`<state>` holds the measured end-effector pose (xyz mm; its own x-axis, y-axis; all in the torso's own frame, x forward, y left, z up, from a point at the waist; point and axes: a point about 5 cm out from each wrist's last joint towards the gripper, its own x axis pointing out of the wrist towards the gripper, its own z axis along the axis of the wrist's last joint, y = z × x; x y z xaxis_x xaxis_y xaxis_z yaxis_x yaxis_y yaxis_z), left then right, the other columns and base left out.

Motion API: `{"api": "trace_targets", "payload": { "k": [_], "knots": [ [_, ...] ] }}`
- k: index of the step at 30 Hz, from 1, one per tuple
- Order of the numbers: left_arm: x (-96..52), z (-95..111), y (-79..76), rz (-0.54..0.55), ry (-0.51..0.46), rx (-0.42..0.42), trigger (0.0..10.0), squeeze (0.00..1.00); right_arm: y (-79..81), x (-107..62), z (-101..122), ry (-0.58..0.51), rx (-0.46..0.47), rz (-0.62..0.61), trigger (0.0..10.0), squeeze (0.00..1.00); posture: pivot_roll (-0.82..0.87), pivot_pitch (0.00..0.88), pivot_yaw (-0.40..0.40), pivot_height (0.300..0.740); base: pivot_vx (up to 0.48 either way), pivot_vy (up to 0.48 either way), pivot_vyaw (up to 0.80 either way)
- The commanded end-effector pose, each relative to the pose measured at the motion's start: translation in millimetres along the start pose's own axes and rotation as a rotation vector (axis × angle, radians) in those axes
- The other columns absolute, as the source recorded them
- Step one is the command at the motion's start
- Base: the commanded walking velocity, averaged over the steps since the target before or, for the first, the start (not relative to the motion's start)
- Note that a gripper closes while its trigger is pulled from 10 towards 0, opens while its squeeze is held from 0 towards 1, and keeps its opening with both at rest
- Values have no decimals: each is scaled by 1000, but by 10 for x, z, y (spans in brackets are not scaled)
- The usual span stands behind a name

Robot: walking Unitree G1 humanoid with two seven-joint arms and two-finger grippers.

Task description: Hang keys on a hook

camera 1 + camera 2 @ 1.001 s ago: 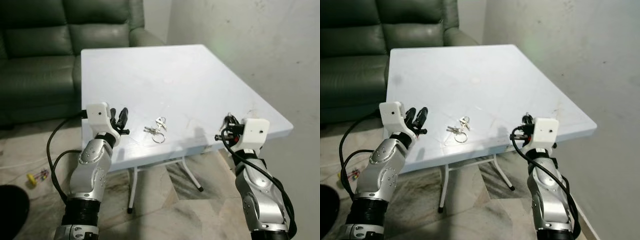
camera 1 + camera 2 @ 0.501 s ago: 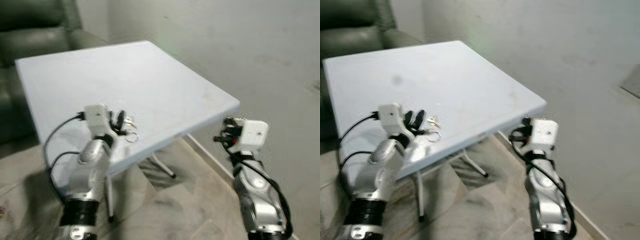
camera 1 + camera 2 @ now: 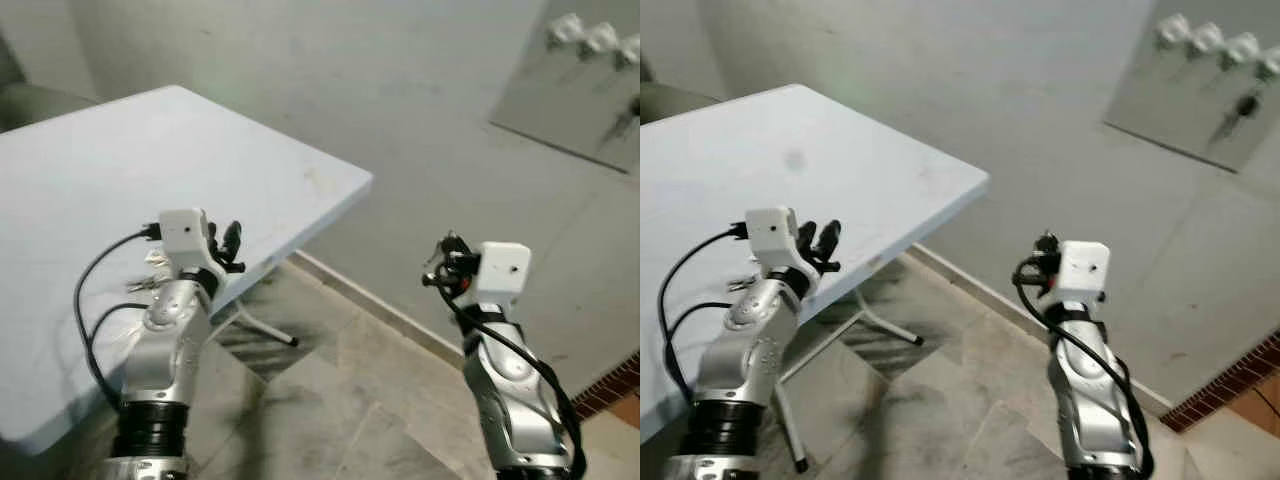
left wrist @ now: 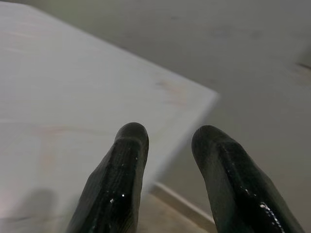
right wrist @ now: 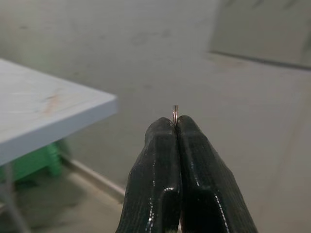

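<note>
Right gripper (image 5: 175, 127) clenches a key ring (image 5: 175, 114), mostly hidden between its fingers; left gripper (image 4: 167, 141) is released.

Open floor (image 3: 380, 400) between table (image 3: 300, 180) and wall (image 3: 420, 120), seemingly unobstructed.

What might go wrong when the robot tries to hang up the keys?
1. The right end effector pinches only the thin edge of the key ring at its very tips, so the ring may slip out on the way.
2. The hook board sits high on the wall, and one hook already holds something dark. Aiming there could knock it or miss, so a free hook looks safer.
</note>
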<state>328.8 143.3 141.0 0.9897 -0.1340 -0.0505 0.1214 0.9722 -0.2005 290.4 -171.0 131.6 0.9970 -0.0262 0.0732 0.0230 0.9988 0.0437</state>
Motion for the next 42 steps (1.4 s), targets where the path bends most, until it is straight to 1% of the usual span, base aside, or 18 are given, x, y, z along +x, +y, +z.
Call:
{"api": "trace_targets", "payload": {
  "k": [1, 5, 9, 22, 24, 25, 28, 30, 33, 34, 36, 37, 38, 40, 42],
  "knots": [
    [-5, 42, 20, 7, -16, 19, 10000, 0, 25, 9, 68, -23, 0, 6, 10000, 0, 132, 0, -54, 740, 0, 0, -763],
    [2, 44, -20, -13, -18, 11, 10000, 0, 18, 5, 66, -22, -3, 5, 10000, 0, 131, 0, -55, 740, 0, 0, -766],
    [7, 13, -61, -20, -2, 22, 10000, 0, 24, 4, 82, -25, -11, 13, 10000, 0, 122, 0, -58, 740, 0, 0, -767],
    [-10, -11, -84, -34, -4, 35, 10000, 0, -4, -47, 50, -3, -31, 32, 10000, 0, 118, 0, -63, 740, 0, 0, -730],
    [-12, -18, -93, -36, -4, 34, 10000, 0, -5, -50, 50, -7, -14, 26, 10000, 0, 117, 0, -64, 740, 0, 0, 0],
    [-12, -25, -99, -38, -1, 32, 10000, 0, 7, -51, 37, 10, 2, 39, 10000, 0, 117, 0, -64, 740, 0, 0, 0],
    [-17, -48, -122, -45, 9, 27, 10000, 0, -14, -56, 26, 28, -6, 5, 10000, 0, 115, 0, -64, 740, 0, 0, 0],
    [-22, -55, -129, -47, 12, 25, 10000, 0, -24, -60, 28, 29, 5, -3, 10000, 0, 115, 0, -64, 740, 0, 0, 0],
    [-28, -71, -130, -49, 22, 17, 10000, 0, -63, -70, 18, 42, 59, -48, 10000, 0, 111, 0, -68, 740, 0, 0, 0],
    [-32, -75, -127, -51, 26, 17, 10000, 0, -95, -74, 21, 42, 59, -79, 10000, 0, 111, 0, -68, 740, 0, 0, 0],
    [-35, -78, -126, -52, 28, 14, 10000, 0, -102, -75, 17, 51, 61, -77, 10000, 0, 111, 0, -68, 740, 0, 0, 0],
    [-38, -79, -126, -53, 28, 9, 10000, 0, -97, -80, 9, 67, 81, -65, 10000, 0, 111, 0, -68, 740, 0, 0, 0],
    [-44, -82, -122, -53, 28, 4, 10000, 0, -75, -89, -4, 103, 125, -13, 10000, 0, 109, 0, -68, 740, 0, 0, 0],
    [-45, -80, -116, -53, 25, 0, 10000, 0, -55, -97, 27, 78, 121, 23, 10000, 0, 107, 0, -68, 740, 0, 0, 0],
    [-48, -82, -111, -56, 26, -17, 10000, 0, -28, -129, 56, 42, 38, 55, 10000, 0, 107, 0, -67, 740, 0, 0, 0]
  ]
}}
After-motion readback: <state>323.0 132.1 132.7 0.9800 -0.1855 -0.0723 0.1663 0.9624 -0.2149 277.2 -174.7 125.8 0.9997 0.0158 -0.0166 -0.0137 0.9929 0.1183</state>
